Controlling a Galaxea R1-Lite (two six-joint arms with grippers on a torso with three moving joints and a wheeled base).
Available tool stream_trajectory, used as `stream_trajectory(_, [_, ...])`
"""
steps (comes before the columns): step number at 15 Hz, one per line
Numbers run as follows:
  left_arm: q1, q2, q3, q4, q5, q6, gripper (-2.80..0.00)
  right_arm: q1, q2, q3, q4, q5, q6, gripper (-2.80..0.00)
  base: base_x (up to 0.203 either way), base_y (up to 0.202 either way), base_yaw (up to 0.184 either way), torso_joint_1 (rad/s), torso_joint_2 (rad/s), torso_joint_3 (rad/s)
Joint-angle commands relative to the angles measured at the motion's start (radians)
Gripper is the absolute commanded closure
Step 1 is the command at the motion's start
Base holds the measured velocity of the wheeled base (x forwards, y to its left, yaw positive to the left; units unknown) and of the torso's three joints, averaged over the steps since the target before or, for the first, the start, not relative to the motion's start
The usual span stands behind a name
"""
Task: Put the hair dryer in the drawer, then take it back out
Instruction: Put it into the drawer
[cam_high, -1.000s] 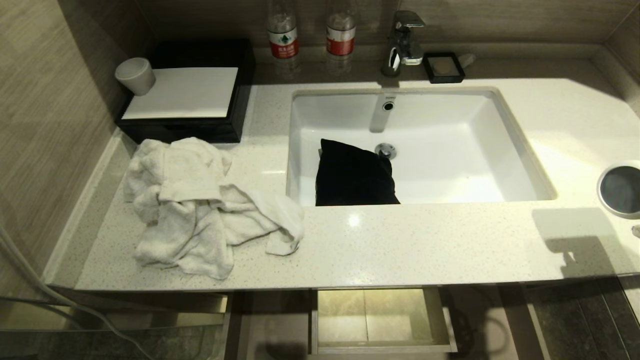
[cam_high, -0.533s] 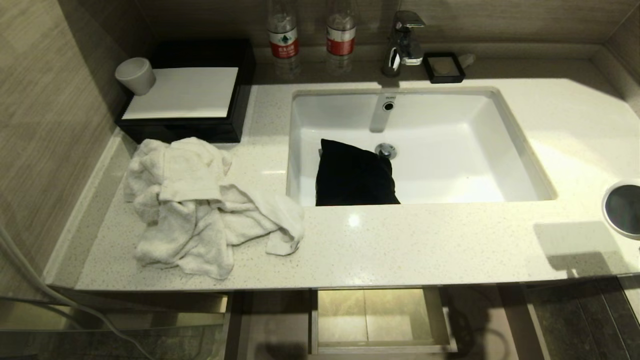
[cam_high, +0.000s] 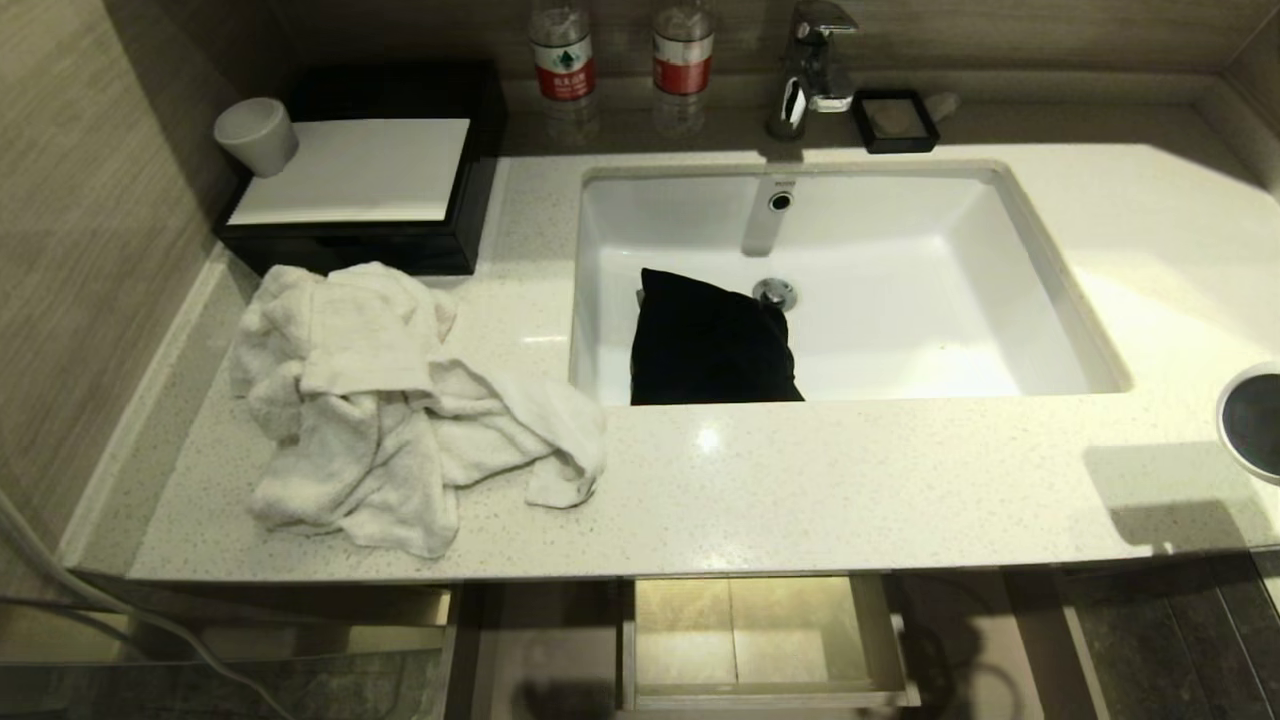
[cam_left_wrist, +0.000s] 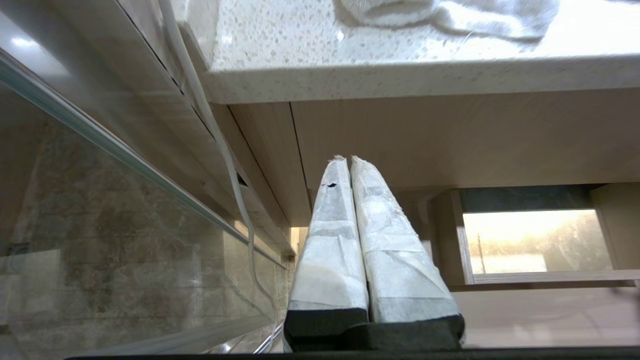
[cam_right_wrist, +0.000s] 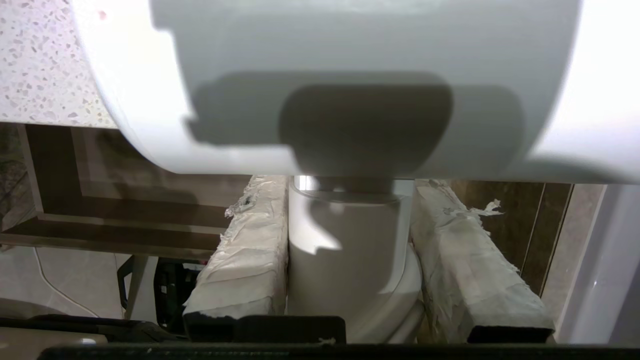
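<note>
Hair dryer: held in the right gripper. In the right wrist view its white handle sits clamped between the two wrapped fingers, half-closed on it, with the barrel lying crosswise just past the fingertips. In the head view only the grey round end shows, at the far right edge, over the right end of the counter.

Drawer: pulled open below the counter's near edge, under the sink. Nothing can be seen in the part of it that shows.

Judged step: carrying the dryer to the drawer, first half of the task, not yet placed. The next move calls for bringing the dryer leftward and down past the counter lip, then lowering it flat into the shallow box before releasing.

Left gripper: fingers pressed together, holding nothing, parked low at the left by the cabinet front.

White towel crumpled on the left of the counter; black pouch in the sink.
</note>
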Motion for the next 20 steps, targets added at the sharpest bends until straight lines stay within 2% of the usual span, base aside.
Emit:
stream_trajectory(1, [0.000,0.000,0.002,0.000,0.000,0.000,0.00,0.000,-0.013,0.007,0.000,0.004,-0.002,0.00,0.000,0.000,0.000,-0.133,0.36,0.218])
stream_trajectory(5, [0.000,0.000,0.002,0.000,0.000,0.000,0.00,0.002,-0.028,0.023,0.002,0.006,-0.005,0.00,0.000,0.000,0.000,-0.131,0.34,0.215])
stream_trajectory(12, [0.000,0.000,0.001,0.000,0.000,0.000,0.00,0.002,-0.028,0.028,-0.025,0.006,-0.005,0.00,0.000,0.000,0.000,-0.033,0.04,0.006])
stream_trajectory(20, [0.000,-0.001,0.002,0.000,0.000,0.000,0.00,0.002,-0.062,0.139,-0.033,0.005,-0.005,0.00,0.000,0.000,0.000,-0.336,0.21,-0.124])
